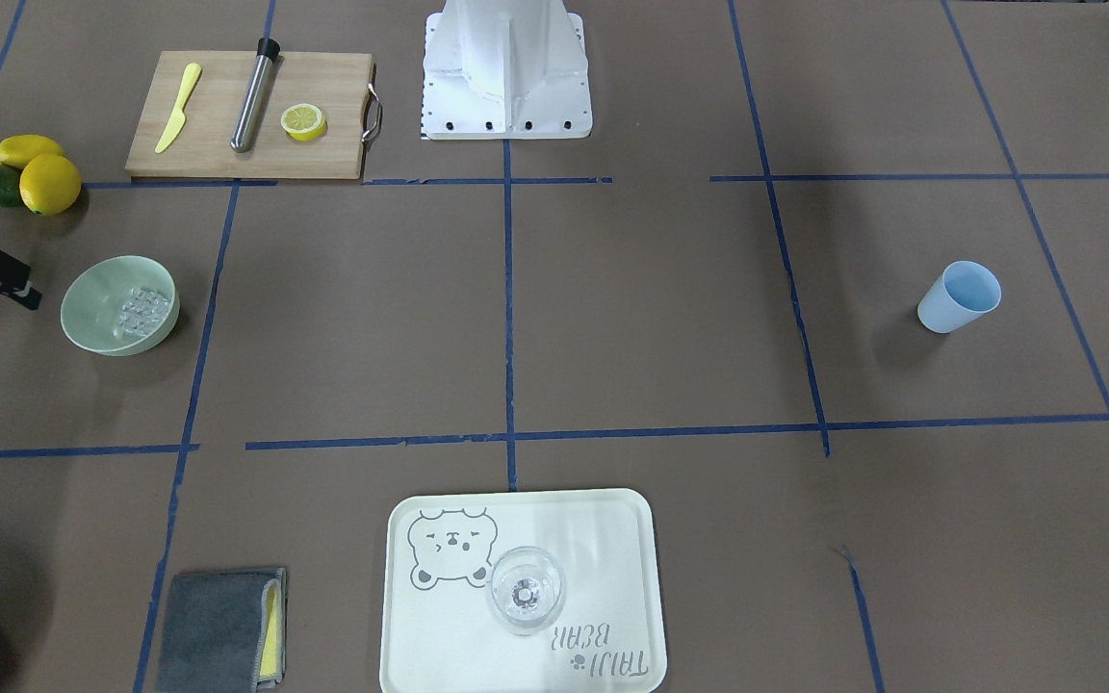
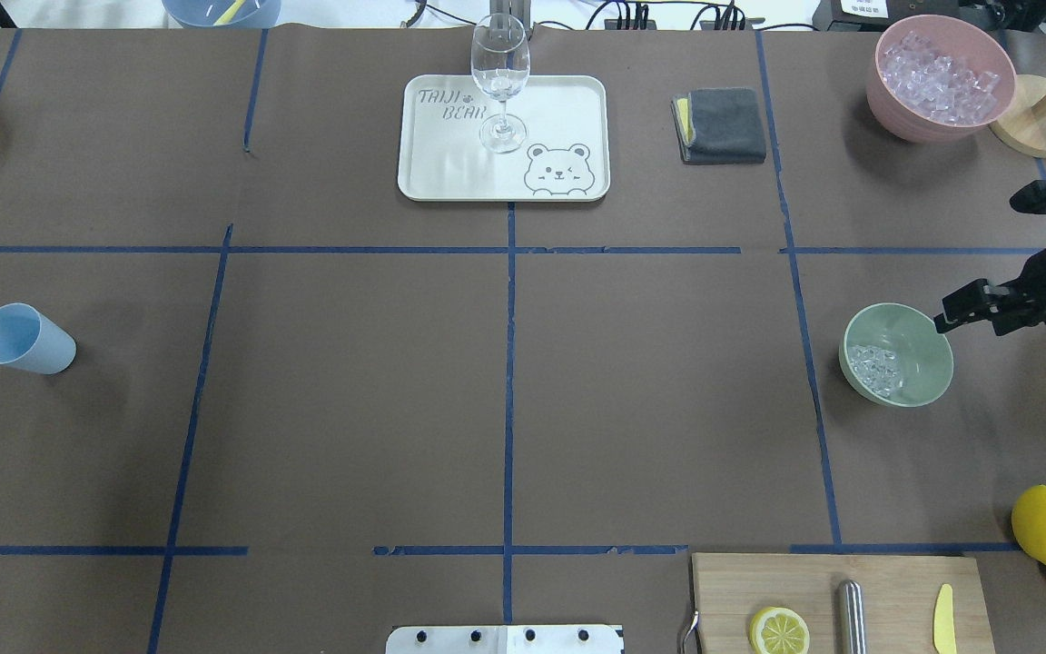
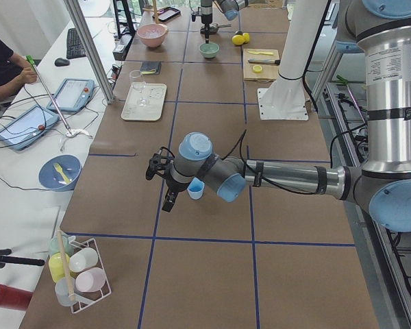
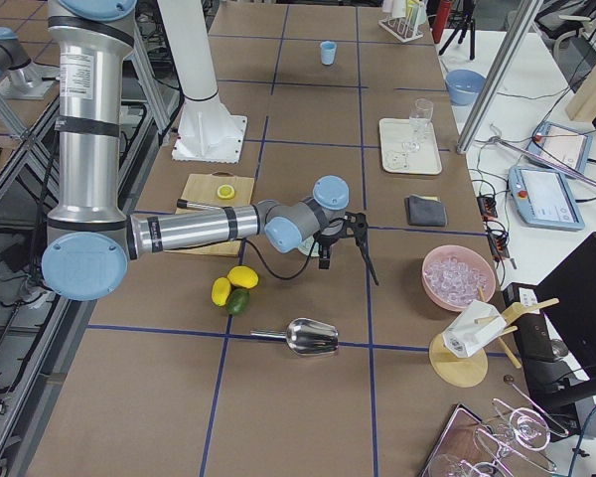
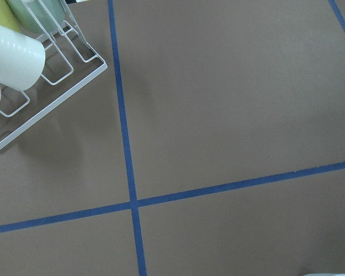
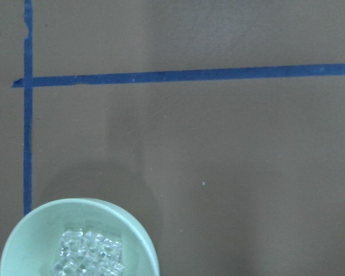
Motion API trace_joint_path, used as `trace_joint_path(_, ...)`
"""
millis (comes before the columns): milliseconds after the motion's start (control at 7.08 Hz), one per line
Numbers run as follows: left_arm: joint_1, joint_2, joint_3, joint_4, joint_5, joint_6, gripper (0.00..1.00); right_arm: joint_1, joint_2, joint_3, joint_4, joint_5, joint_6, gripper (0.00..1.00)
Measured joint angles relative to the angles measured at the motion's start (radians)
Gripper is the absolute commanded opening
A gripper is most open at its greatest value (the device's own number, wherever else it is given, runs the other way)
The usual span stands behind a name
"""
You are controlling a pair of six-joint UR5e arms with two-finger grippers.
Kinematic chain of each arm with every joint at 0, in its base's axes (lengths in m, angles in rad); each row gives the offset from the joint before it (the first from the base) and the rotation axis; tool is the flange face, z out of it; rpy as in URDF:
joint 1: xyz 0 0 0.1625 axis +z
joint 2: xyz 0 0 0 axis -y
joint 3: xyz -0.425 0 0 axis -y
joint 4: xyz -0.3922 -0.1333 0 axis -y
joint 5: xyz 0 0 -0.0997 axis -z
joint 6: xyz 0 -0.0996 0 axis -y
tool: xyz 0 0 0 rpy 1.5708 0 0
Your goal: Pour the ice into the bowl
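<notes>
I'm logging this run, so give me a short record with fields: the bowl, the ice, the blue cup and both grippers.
bowl: mint green, on the table, robot's right side
ice: small heap inside the bowl
blue cup: far off on the robot's left side, looks empty
right gripper: beside the bowl, open, holding nothing
left gripper: by the blue cup; open

wooden cutting board with yellow knife, steel rod, lemon half, whole lemons nearby, blue cup, wine glass on bear tray, grey cloth
</notes>
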Motion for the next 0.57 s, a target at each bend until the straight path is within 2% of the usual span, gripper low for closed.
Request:
trace_joint_path(141,-0.016,0.003,0.022,0.023,-0.006,0.066,1.0,0.077,-0.003,-0.009,-0.061,0.01,-0.117,1.0)
trace_joint_path(283,-0.057,-0.015,0.038,0.098,-0.023,0.1,1.0,0.16,0.007,-0.012,-0.177,0.01,-0.282,1.0)
trace_joint_path(565,-0.154,-0.108,0.044,0.365,-0.092,0.18,1.0,0.274,0.052,-0.016,-0.386,0.003,-0.538,1.0)
